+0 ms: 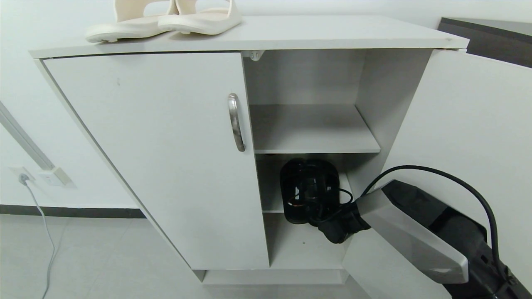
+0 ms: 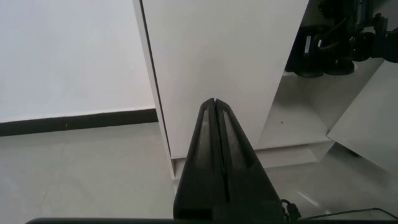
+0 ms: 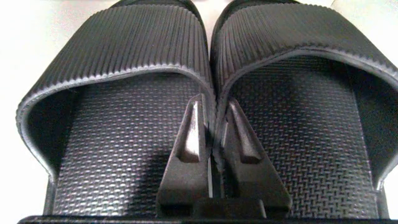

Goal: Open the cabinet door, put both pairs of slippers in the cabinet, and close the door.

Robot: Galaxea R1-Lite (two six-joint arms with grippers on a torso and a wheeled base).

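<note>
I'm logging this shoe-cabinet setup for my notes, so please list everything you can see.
cabinet: one, white, against the wall
left door: one, white, shut, with a silver handle
right door: one, white, swung open
cream slippers: one pair, on the cabinet top
black slippers: one pair, at the lower shelf in the open side
wall socket: one, white, low on the wall left of the cabinet
left end effector: black, shut, low before the left door
right end effector: black, shut on the black slippers' inner edges
</note>
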